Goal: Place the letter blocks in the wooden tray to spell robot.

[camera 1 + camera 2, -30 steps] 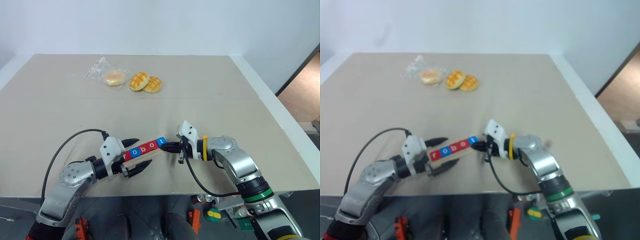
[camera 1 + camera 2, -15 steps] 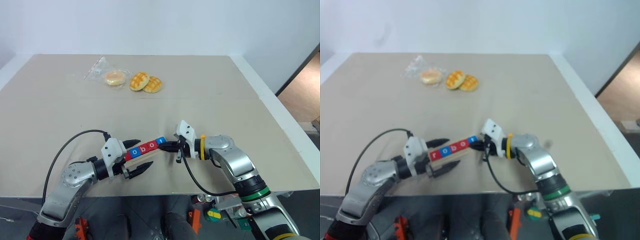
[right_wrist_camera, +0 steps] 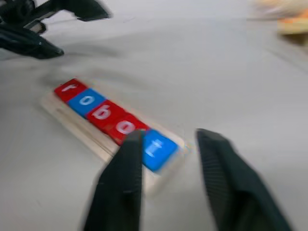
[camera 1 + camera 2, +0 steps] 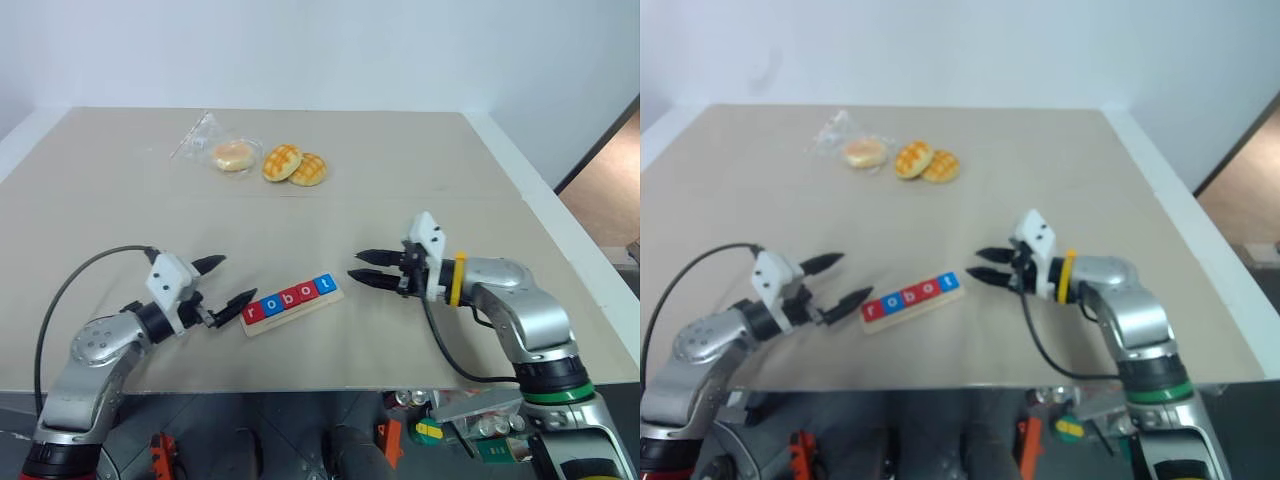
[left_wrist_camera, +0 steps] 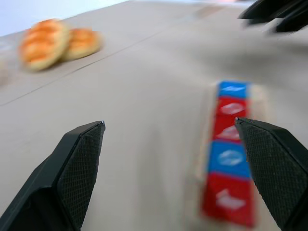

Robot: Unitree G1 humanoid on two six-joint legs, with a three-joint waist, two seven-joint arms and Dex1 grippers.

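The wooden tray [image 4: 297, 313] lies slanted on the table near the front edge. Five letter blocks [image 4: 290, 298] sit in it in a row, red, blue, red, red and blue, reading "robot". My left gripper [image 4: 238, 277] is open just left of the tray's "r" end, apart from it. To the right of the "t" end my right gripper [image 4: 354, 264] hovers open and holds nothing. In the left wrist view the blocks [image 5: 230, 159] lie close to one of the fingers [image 5: 269, 159]. In the right wrist view the blocks [image 3: 110, 113] lie beyond the fingers [image 3: 122, 187].
Two golden waffle-patterned buns [image 4: 295, 165] and a bun in a clear wrapper [image 4: 230, 154] lie at the far middle of the table. The table's front edge [image 4: 330, 385] runs close below the tray. A seam crosses the tabletop [image 4: 450, 150] behind both grippers.
Both grippers have drawn back from the tray's ends, the left one leftward and the right one rightward and up. The right gripper has gone from shut to open. The tray stays on the table.
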